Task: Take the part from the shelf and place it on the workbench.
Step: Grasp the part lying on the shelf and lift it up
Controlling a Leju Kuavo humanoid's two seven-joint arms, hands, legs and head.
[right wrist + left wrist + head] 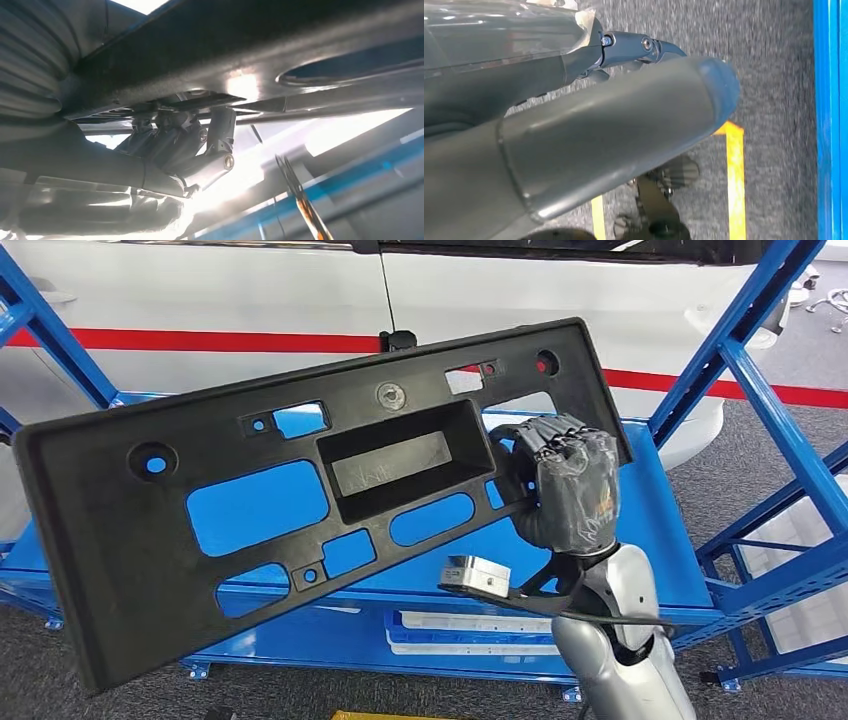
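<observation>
Fingers (548,445) of the right hand (570,490) grip the long black perforated plastic panel (200,540) off-centre, so carry it level and slowly.

My head view is evenly lit and sharp, while my right wrist view is backlit with blown-out white glare and my left wrist view blurs close up.

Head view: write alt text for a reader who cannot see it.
The robot's right hand grips a long black plastic part with many cut-outs, held tilted in the air in front of a blue shelf. A white vehicle with a red stripe stands behind.
</observation>
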